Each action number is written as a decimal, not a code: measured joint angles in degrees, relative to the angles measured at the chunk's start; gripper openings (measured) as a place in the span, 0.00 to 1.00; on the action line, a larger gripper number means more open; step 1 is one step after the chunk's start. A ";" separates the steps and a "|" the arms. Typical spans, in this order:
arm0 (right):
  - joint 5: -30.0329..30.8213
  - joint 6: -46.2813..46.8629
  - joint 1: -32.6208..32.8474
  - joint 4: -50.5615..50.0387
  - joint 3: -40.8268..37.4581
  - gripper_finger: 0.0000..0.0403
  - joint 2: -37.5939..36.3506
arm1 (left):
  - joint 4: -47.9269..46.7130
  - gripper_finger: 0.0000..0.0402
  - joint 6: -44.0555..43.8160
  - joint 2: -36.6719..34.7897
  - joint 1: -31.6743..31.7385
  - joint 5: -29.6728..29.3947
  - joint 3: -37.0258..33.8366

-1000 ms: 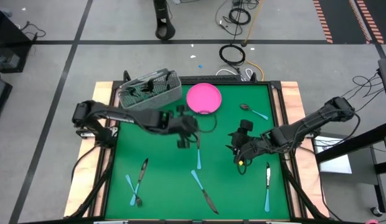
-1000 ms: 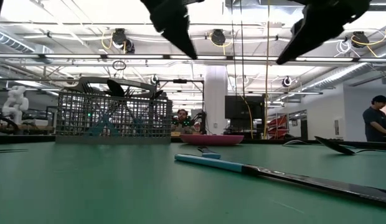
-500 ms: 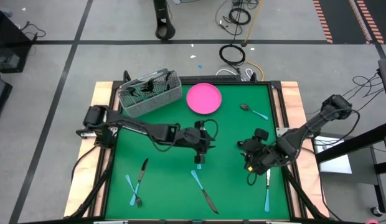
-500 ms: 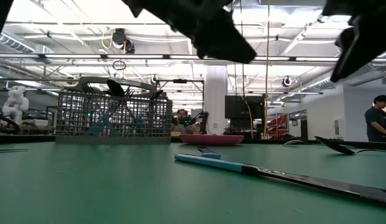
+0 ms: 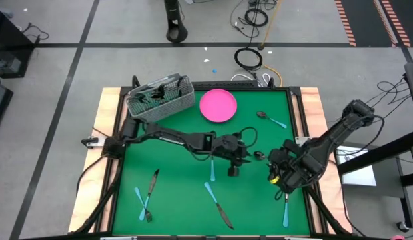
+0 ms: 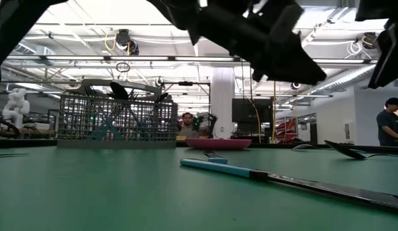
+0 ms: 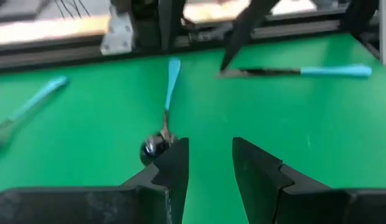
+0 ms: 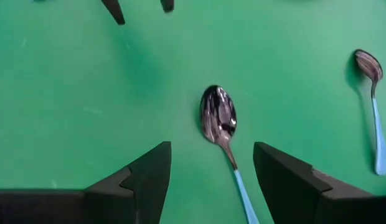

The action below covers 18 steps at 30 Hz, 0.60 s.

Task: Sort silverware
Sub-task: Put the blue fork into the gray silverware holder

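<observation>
- Lying on the green table (image 5: 173, 200), a blue-handled spoon (image 8: 221, 127) sat between our two grippers: just ahead of the right gripper (image 8: 211, 171), whose fingers were spread and empty, and just ahead of the left gripper (image 7: 208, 158), fingers parted, holding nothing.
- Compared with a second earlier, our left arm had stretched rightward past the blue-handled knife (image 5: 212, 168); our right arm had swung down toward the table's right edge.
- We counted seven loose pieces, one pink plate (image 5: 218, 105), one mesh basket (image 5: 160, 99).
</observation>
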 joint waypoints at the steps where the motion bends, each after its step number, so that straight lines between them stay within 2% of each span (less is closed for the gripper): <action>1: 0.02 0.61 0.43 -0.68 0.00 0.54 0.00 | -0.87 0.31 0.00 0.84 0.14 0.12 0.95; 4: 0.01 3.54 1.31 -3.17 0.00 0.54 0.01 | -1.53 0.31 0.83 2.61 0.54 0.13 2.80; 9: 0.38 6.45 2.31 -2.99 -0.24 0.54 0.00 | -10.20 0.31 4.28 0.85 1.34 -1.50 3.06; 14: -1.72 3.77 2.29 -1.29 -2.66 0.54 0.00 | -18.32 0.31 6.80 -7.30 3.08 -2.77 1.48; 18: -8.46 1.43 1.27 -5.16 -3.15 0.54 -0.04 | -22.80 0.31 6.89 -15.20 4.71 -6.72 -6.97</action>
